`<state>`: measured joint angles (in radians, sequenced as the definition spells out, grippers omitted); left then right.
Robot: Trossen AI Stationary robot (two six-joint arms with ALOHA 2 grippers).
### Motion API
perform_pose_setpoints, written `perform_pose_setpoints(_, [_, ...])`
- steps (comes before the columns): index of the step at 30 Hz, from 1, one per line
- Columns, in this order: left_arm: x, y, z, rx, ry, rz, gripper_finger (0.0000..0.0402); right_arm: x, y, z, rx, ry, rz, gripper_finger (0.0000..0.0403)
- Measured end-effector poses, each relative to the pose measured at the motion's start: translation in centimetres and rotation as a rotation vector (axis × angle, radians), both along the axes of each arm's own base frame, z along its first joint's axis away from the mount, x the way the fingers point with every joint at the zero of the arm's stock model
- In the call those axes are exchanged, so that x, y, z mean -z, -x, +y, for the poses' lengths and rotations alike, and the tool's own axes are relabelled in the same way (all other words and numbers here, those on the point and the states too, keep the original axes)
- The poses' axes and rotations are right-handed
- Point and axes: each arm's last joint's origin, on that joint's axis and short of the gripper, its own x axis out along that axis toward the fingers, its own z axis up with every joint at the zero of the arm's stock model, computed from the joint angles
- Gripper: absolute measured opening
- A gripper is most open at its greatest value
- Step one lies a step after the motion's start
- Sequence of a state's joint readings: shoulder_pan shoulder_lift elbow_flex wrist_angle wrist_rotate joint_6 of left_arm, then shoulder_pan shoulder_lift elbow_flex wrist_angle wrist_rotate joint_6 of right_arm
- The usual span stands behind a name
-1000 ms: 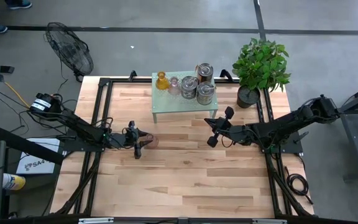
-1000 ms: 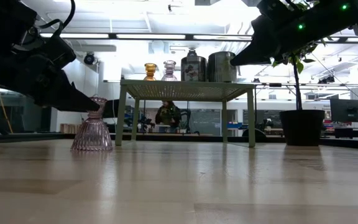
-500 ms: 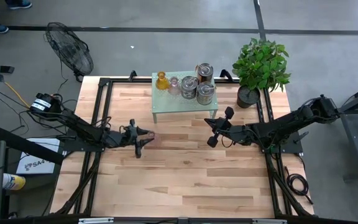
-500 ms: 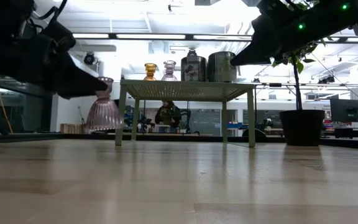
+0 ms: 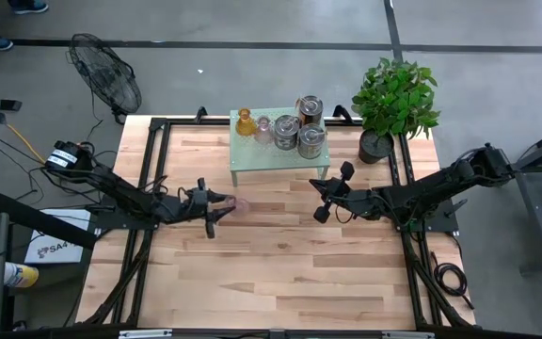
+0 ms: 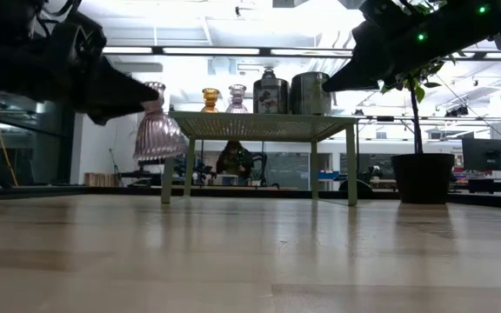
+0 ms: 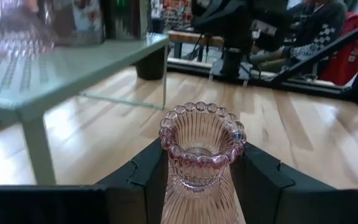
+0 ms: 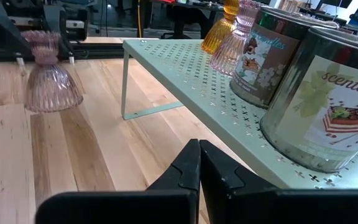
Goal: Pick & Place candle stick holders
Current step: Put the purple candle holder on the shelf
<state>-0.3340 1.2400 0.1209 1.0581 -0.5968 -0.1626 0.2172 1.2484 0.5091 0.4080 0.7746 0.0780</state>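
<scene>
Above the wooden tabletop, beside the pale green perforated stand, the left gripper clamps the narrow neck of a ribbed pale pink glass candle holder, which hangs clear of the wood. Such glass is probably light, rigid, slippery and brittle; the waist below its beaded rim looks the surest purchase. Farther right, the right gripper waits with fingers pressed together, holding nothing.

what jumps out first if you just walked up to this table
The left gripper holds a ribbed pink glass holder by its neck, clear of the wooden table, just left of the pale green stand. That stand carries an amber holder, another pink one and three metal tins. The right gripper waits shut beside the stand, near a leafy potted plant.
</scene>
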Motion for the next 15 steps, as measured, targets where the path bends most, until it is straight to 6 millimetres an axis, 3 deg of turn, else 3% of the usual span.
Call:
perform_pose_setpoints(7, [-2.5, -1.9, -0.7, 0.019, -0.072, -0.041, 0.0148, 0.0, 0.0, 0.0, 0.000, 0.000, 0.000, 0.0000])
perform_pose_setpoints(15, [-5.9, -4.4, -1.3, -0.093, -0.143, -0.018, 0.0148, 0.0, 0.0, 0.0, 0.000, 0.000, 0.001, 0.0000])
